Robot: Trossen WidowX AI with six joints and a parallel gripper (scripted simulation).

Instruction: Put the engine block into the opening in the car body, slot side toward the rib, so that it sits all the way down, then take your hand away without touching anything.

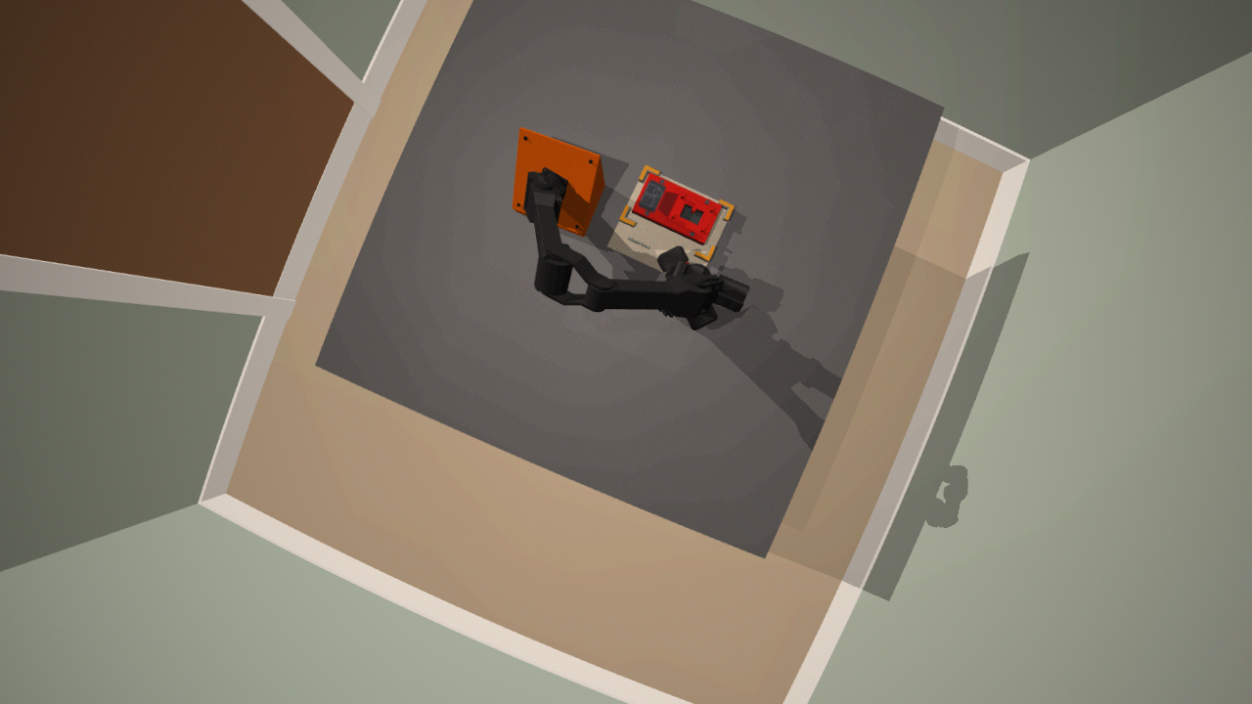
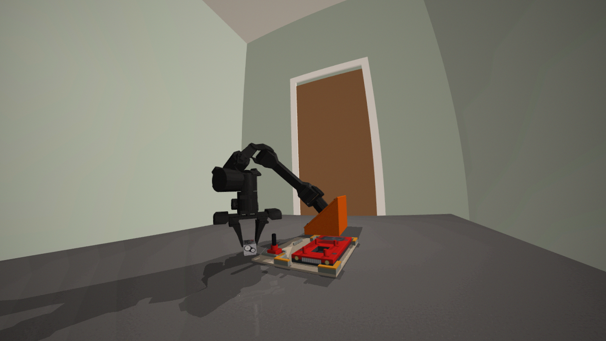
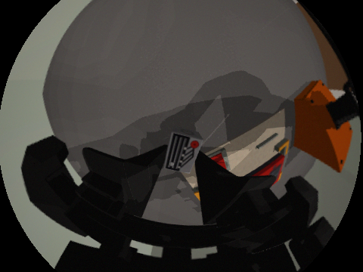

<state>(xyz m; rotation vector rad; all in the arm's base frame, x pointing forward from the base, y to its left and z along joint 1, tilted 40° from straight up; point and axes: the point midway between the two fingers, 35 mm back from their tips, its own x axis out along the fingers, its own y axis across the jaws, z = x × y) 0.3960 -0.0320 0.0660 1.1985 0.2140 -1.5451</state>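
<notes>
My gripper (image 2: 249, 244) (image 3: 181, 150) is shut on the engine block (image 2: 249, 248) (image 3: 183, 151), a small pale grey cube with dark stripes and a red dot. It holds the block low at the table top, just left of the beige base board (image 2: 296, 265) (image 1: 637, 238). The red car body (image 1: 681, 209) (image 2: 324, 250) (image 3: 263, 171) lies flat on that board, with a dark rectangular opening (image 1: 695, 212) (image 2: 326, 245) in its top. In the overhead view the arm's wrist (image 1: 704, 293) hides the block.
A red part with a black upright knob (image 2: 274, 246) stands on the board close to the right of my fingers. The orange wedge mount (image 1: 573, 175) (image 2: 332, 216) (image 3: 319, 126) carrying the arm stands behind the board. A brown door (image 2: 334, 144) is at the back wall.
</notes>
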